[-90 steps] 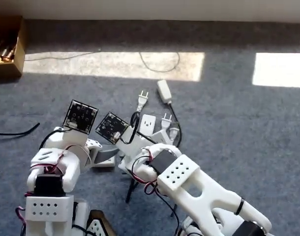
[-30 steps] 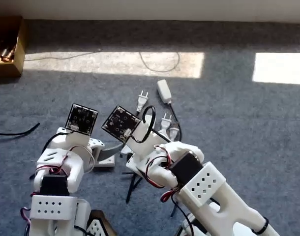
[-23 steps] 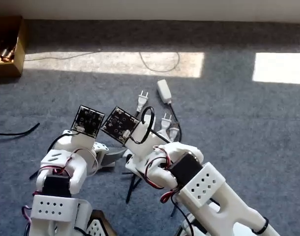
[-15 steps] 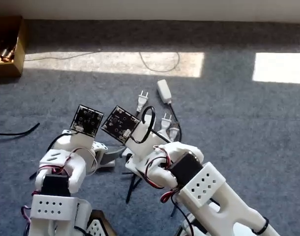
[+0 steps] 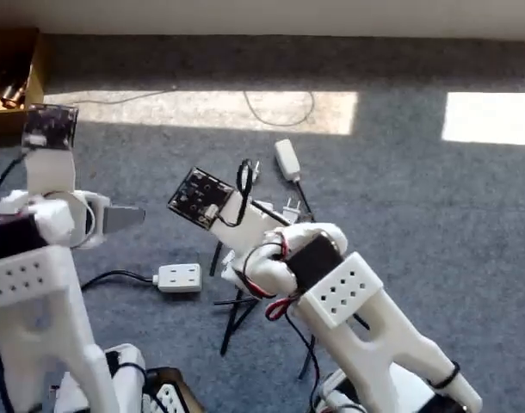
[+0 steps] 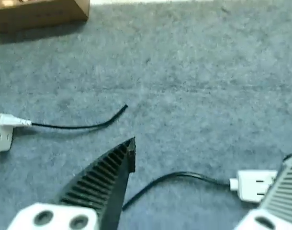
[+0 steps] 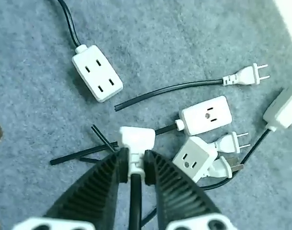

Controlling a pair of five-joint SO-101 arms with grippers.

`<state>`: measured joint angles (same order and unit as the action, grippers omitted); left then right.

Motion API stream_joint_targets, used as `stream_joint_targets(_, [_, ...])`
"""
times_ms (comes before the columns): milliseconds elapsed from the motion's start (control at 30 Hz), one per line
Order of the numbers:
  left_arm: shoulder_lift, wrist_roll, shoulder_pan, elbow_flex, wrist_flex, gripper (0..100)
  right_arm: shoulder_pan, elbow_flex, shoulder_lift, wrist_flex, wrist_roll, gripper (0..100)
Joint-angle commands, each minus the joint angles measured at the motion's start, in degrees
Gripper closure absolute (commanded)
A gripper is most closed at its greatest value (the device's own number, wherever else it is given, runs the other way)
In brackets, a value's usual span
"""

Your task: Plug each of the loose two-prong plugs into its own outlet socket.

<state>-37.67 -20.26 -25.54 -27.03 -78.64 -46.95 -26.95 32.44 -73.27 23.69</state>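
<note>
Plug (image 7: 136, 139), white on a black cord, sits clamped in the right gripper (image 7: 134, 165) over the carpet (image 7: 184, 38); two outlet sockets (image 7: 206, 115) lie just beyond; loose two-prong plugs (image 7: 245, 75) farther; left gripper (image 6: 210, 153) gapes wide, empty.

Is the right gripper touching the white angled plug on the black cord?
Touching. Right wrist view: the right gripper has its fingers pressed on both sides of the white angled plug.

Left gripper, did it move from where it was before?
Yes. The left gripper pulled up and away from the white outlet strip, swinging toward the side where the wooden box sits.
</note>
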Motion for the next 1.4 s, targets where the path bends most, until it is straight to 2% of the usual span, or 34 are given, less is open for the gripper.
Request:
stream_joint_targets(0, [24.1, -4.4, -1.5, 21.1, -12.3, 56, 0.3, 11.2, -7.7, -2.8, 5.8, 99.2])
stream_joint_targets(233, [51.5, -13.8, -12.0, 48.8, -20.9, 56, -5.2, 21.5, -19.0, -7.3, 18.2, 99.2])
stream_joint_targets(433, [64.4, -21.5, -22.3, 59.9, -21.6, 56, -7.3, 30.5, -29.7, -9.2, 25.5, 99.2])
stream_joint_targets(533, [67.8, -24.5, -25.8, 62.6, -21.5, 56, -7.2, 36.9, -33.5, -9.4, 27.8, 99.2])
stream_joint_targets(667, [70.6, -26.5, -26.9, 64.6, -21.5, 57, -7.3, 44.9, -38.9, -10.2, 29.1, 99.2])
stream_joint_targets(900, [71.0, -26.5, -27.7, 64.7, -21.5, 57, -9.6, 56.0, -49.2, -21.1, 30.7, 99.2])
stream_joint_targets(1067, [71.3, -26.7, -29.8, 64.7, -21.4, 57, -13.0, 58.8, -49.5, -23.5, 30.3, 99.2])
stream_joint_targets(1367, [71.3, -26.7, -31.0, 64.7, -21.4, 57, -11.1, 55.4, -54.2, -21.4, 29.5, 99.2])
